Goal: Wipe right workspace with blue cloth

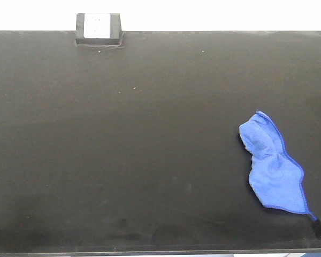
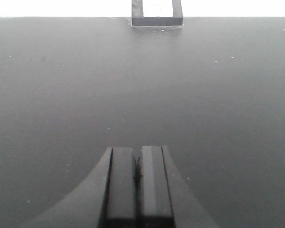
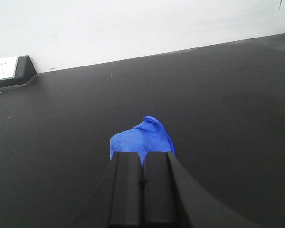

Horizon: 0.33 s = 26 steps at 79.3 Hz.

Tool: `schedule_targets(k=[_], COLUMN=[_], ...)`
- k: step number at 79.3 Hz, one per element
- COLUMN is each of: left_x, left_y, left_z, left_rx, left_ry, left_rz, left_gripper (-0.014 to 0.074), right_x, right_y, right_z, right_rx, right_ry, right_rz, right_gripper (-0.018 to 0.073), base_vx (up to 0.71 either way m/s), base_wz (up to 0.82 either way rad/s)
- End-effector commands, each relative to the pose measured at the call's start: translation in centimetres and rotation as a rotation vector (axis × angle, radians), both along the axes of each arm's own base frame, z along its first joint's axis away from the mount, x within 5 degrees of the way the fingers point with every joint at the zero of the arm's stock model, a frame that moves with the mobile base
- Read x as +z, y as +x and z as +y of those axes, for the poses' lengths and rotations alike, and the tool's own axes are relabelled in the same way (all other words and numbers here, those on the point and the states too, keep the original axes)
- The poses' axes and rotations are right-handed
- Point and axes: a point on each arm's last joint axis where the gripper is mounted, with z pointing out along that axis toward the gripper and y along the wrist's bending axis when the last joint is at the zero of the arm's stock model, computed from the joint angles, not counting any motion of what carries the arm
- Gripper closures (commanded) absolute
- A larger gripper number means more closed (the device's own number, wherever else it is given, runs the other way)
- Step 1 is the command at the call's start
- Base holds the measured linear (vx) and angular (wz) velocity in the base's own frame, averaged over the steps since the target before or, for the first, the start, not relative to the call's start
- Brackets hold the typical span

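Evidently, little of the wipe can be counted as done. The black surface (image 1: 150,134), the right workspace, is seen spread wide ahead of both pincers, and faint smudges are visible along its near edge in the front view, with small pale specks farther out; most of it is judged yet to be wiped.

The blue cloth (image 1: 271,163) is seen lying crumpled on that surface just ahead of the right pincer (image 3: 142,183), its near end running to the pincer's tip. In the right wrist view the jaws are seen pressed together, and the cloth (image 3: 141,137) emerges directly beyond them; whether a fold is pinched between them cannot be told.

The small black box with a white face (image 1: 98,27) is seen at the far edge, well ahead of the left pincer (image 2: 137,183). That pincer is closed on nothing, with bare surface ahead of it.

A sweep across the workspace is judged to be what remains.
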Motion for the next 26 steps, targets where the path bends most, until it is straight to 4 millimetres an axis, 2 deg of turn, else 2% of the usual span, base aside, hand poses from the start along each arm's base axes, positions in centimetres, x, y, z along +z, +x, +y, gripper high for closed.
schedule_targets(k=[1,26], left_x=[1.66,1.66], left_y=[0.09,0.09], left_z=[-0.06,-0.06], left_rx=[-0.009,-0.009], left_ry=[-0.008,-0.008], left_rz=[-0.12,-0.12], left_gripper=[0.0603,0.0603], right_x=[0.42,0.41], right_y=[0.21,0.21], right_z=[-0.08,-0.07], right_rx=[-0.009,-0.009], right_ry=[-0.014,-0.012], right_rz=[-0.061,-0.059], right_gripper=[0.0564,0.0564], base_vx=[0.0,0.0], base_wz=[0.0,0.0])
